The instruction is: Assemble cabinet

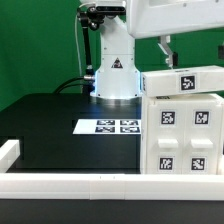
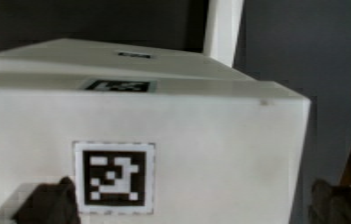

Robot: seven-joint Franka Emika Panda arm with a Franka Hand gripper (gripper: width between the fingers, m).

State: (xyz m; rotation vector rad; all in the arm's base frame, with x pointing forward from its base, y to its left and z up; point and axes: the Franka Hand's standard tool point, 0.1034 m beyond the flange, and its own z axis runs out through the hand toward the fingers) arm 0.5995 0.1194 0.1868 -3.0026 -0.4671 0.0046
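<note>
Exterior view: the white cabinet [image 1: 181, 125] is sitting on the black counter [image 1: 55, 125] at the exterior view's right, close to the camera, its front face showing two tall panels, each carrying two black-and-white tags. A further white block [image 1: 182, 82] with its own tag is lying across the top of the cabinet, tilted slightly. The marker board [image 1: 109, 126] is lying flat on the counter just beside the cabinet, toward the exterior view's left, with four tags visible on it. The white arm base [image 1: 114, 62] is standing behind the marker board at the back of the counter, and the upper arm [image 1: 175, 18] is reaching across the top of the frame above the cabinet. The tool [image 1: 165, 50] is hanging down over the cabinet's back edge, too small here for the opening to be read. A white rail [image 1: 70, 183] is running along the near edge of the counter. Wrist view: the camera is looking closely at the top face of the white block on the cabinet [image 2: 145, 110], with one large tag on that face and a smaller tag on the block's side. The two dark fingers [image 2: 47, 200] of the tool [image 2: 186, 205] are standing wide apart at either side of that face, gripping nothing.
</note>
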